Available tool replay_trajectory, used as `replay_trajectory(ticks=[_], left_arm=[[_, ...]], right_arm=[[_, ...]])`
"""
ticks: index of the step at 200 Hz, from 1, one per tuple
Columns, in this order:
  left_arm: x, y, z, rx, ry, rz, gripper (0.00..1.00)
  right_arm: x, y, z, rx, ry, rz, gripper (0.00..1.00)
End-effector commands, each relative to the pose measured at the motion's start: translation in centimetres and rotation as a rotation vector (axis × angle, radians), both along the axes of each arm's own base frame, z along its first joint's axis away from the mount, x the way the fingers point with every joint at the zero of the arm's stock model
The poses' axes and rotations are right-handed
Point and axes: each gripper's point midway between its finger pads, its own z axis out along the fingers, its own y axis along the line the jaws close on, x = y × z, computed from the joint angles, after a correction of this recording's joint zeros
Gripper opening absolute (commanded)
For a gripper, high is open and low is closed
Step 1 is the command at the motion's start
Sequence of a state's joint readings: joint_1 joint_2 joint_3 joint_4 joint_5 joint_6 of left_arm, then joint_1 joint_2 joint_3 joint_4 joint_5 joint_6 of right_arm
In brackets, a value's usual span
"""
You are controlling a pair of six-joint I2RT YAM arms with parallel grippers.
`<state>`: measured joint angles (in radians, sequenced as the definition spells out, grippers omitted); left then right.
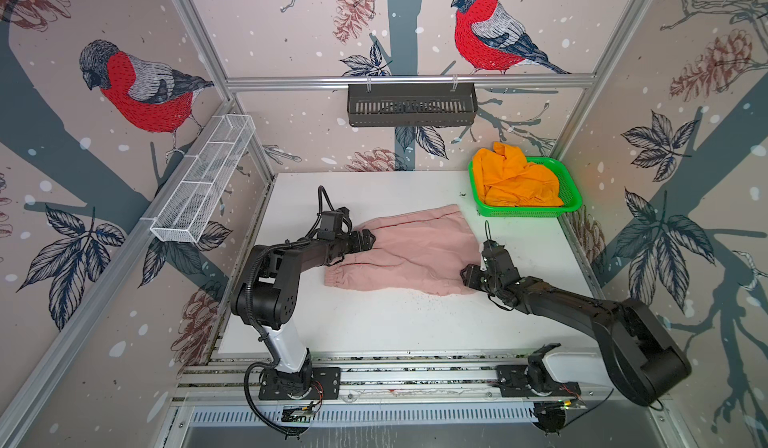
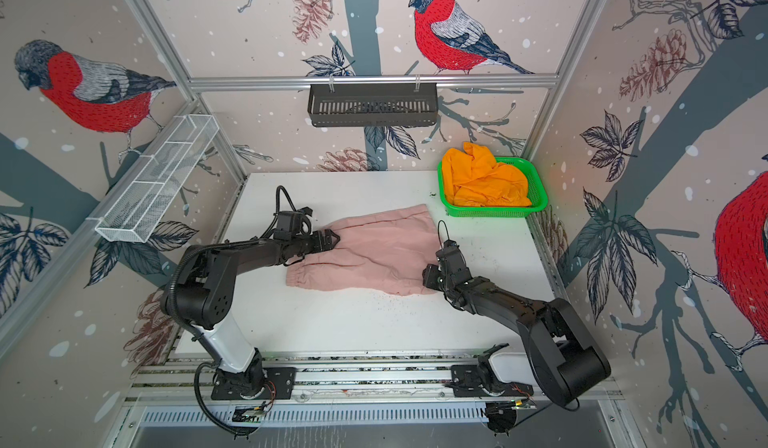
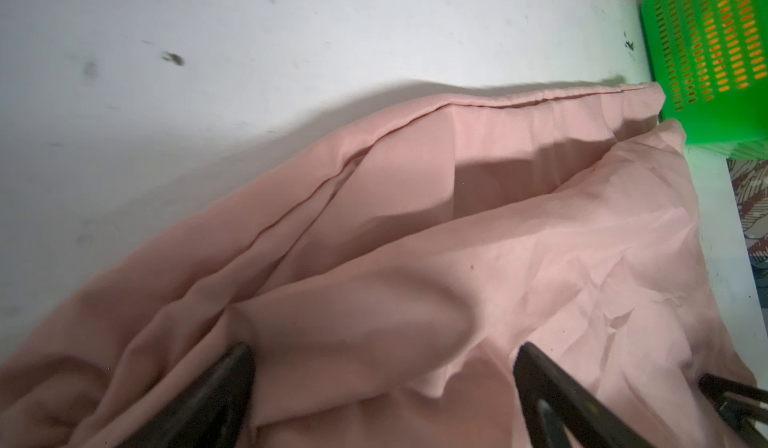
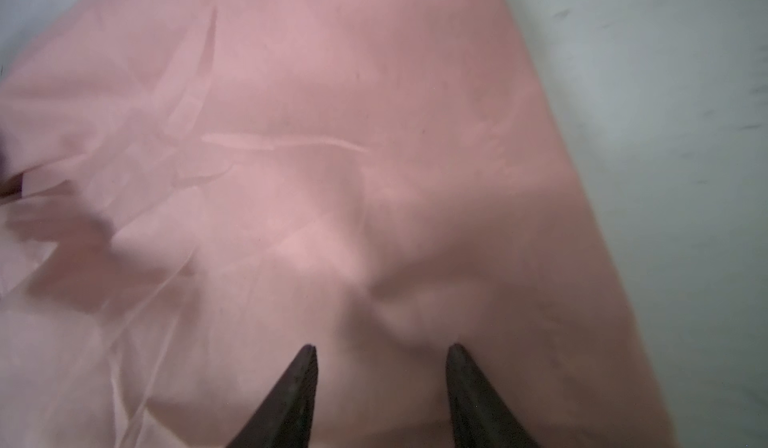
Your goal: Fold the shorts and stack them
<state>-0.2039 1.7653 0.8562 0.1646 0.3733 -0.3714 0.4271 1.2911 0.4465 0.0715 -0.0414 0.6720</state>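
White table (image 1: 374,321), pink shorts (image 1: 415,250) beneath left fingers (image 3: 232,377), right fingers (image 4: 301,379)

Left arm (image 1: 307,252): shoulder link upright on its base, elbow raised, forearm reaching inward toward the middle. Left tool (image 3: 384,352): held low, pointing inward, jaws spread wide. Right arm (image 1: 557,300): stretched low from its base, forearm angled inward. Right tool (image 4: 382,348): held low, jaws parted, fingertips clearly separated.

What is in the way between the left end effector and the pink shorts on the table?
Nothing visible. The left end effector is right at the pink shorts, jaws wide apart, with only pink cloth showing between its fingertips.
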Motion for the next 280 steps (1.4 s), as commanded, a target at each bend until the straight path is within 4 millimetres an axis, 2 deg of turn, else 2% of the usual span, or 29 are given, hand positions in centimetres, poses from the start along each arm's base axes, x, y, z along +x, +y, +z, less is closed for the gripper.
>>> replay_trajectory(ticks=[1, 13, 35, 51, 69, 79, 101, 122, 135, 146, 169, 182, 194, 214, 232, 251, 280], left_arm=[[-2.2, -0.7, -1.7, -0.033, 0.108, 0.007, 0.98], [-2.3, -1.7, -1.1, -0.061, 0.099, -0.008, 0.98], [-2.3, -2.7, 1.6, -0.065, 0.043, -0.012, 0.98], [-2.1, -2.0, 4.4, -0.050, -0.019, 0.029, 0.98], [-1.8, -0.3, 8.8, 0.006, -0.118, 0.088, 0.98], [-2.0, 0.7, 11.3, 0.041, -0.173, 0.114, 0.98], [-3.2, 2.8, 16.4, 0.103, -0.282, 0.169, 0.98], [-4.6, 4.1, 20.5, 0.114, -0.363, 0.205, 0.98], [-5.7, 4.7, 22.6, 0.114, -0.387, 0.218, 0.98], [-6.7, 5.2, 23.5, 0.121, -0.391, 0.223, 0.98], [-8.1, 6.5, 24.4, 0.164, -0.420, 0.232, 0.99], [-8.4, 7.8, 24.3, 0.191, -0.424, 0.267, 0.99], [-8.6, 9.0, 23.7, 0.173, -0.403, 0.309, 0.99], [-8.9, 9.6, 22.9, 0.098, -0.391, 0.334, 0.99], [-9.0, 9.4, 21.8, 0.080, -0.381, 0.335, 0.99], [-9.0, 9.2, 20.2, 0.076, -0.340, 0.331, 0.99], [-8.9, 8.8, 18.5, 0.063, -0.305, 0.317, 0.99]], right_arm=[[-0.5, -3.1, -0.1, -0.044, 0.034, -0.078, 0.52], [-0.2, -3.9, 0.7, -0.031, 0.010, -0.093, 0.53], [0.8, -4.7, 3.5, -0.050, -0.069, -0.107, 0.59], [1.6, -5.0, 6.2, -0.073, -0.147, -0.097, 0.62], [2.4, -4.4, 9.6, -0.082, -0.263, -0.036, 0.67], [2.8, -3.7, 11.6, -0.081, -0.328, 0.015, 0.68], [3.3, -0.8, 15.1, -0.085, -0.431, 0.148, 0.70], [3.1, 3.8, 16.8, -0.107, -0.463, 0.270, 0.72], [2.5, 8.0, 16.4, -0.108, -0.447, 0.388, 0.72], [1.7, 11.6, 15.8, -0.112, -0.433, 0.476, 0.72], [0.3, 18.6, 12.5, -0.119, -0.375, 0.654, 0.72], [-0.2, 21.5, 10.5, -0.122, -0.346, 0.734, 0.72], [-0.3, 23.1, 8.3, -0.121, -0.312, 0.773, 0.71], [-0.5, 24.4, 5.3, -0.126, -0.267, 0.806, 0.70], [-0.7, 24.4, 2.7, -0.167, -0.221, 0.822, 0.70], [-1.2, 23.5, 0.5, -0.195, -0.172, 0.824, 0.70], [-1.8, 20.5, -1.3, -0.204, -0.109, 0.769, 0.70]])
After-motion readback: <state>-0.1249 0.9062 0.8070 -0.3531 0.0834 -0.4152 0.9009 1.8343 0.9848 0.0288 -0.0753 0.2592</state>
